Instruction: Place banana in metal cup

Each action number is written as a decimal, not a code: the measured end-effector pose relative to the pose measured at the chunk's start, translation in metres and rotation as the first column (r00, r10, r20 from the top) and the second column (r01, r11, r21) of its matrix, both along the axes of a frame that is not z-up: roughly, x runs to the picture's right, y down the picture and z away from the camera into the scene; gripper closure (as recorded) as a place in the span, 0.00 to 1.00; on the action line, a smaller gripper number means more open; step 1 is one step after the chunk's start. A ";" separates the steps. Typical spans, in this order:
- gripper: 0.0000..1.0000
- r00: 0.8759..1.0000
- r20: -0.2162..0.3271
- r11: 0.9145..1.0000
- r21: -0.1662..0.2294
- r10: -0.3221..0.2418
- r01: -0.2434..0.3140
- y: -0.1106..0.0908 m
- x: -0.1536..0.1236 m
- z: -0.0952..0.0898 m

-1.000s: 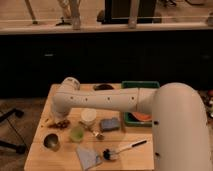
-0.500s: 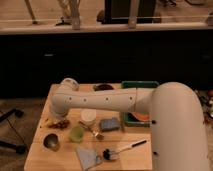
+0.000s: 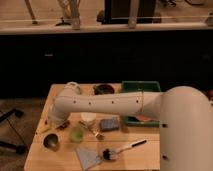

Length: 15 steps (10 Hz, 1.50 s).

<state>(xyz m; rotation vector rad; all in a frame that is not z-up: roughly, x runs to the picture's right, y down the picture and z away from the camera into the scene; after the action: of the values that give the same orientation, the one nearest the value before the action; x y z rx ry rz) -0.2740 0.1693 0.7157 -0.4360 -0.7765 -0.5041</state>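
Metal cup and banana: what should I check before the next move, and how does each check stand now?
1. Metal cup upright, mouth up, near the front left corner of the table: ok.
2. Metal cup's inside free: it looks dark, cannot tell.
3. Banana found: a slim yellow shape at the table's left edge, beside the gripper: ok.
4. Banana held: cannot tell.
5. Gripper over the metal cup: it hovers well above the table at the left edge, behind the cup and not above it: not ok.
6. Room around the metal cup: the green cup stands to its right, apart: ok.
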 end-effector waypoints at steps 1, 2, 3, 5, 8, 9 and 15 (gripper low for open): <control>1.00 1.000 0.023 1.000 -0.004 0.001 -0.001 0.001 -0.001 -0.005; 1.00 0.999 0.054 1.000 -0.012 0.004 -0.003 0.003 -0.003 -0.011; 1.00 0.996 0.090 1.000 -0.023 0.004 -0.002 0.004 -0.007 -0.017; 1.00 0.985 0.171 0.999 -0.051 0.002 0.007 0.009 -0.020 -0.031; 1.00 0.969 0.246 0.994 -0.106 -0.001 0.028 0.018 -0.032 -0.042; 1.00 0.965 0.261 0.990 -0.135 0.003 0.033 0.020 -0.032 -0.044; 1.00 0.954 0.279 0.953 -0.302 0.107 -0.019 0.033 -0.023 -0.056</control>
<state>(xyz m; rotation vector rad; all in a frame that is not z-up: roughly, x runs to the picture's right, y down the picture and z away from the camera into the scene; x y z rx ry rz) -0.2967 0.2021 0.6593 -0.6204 -1.1583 -0.3960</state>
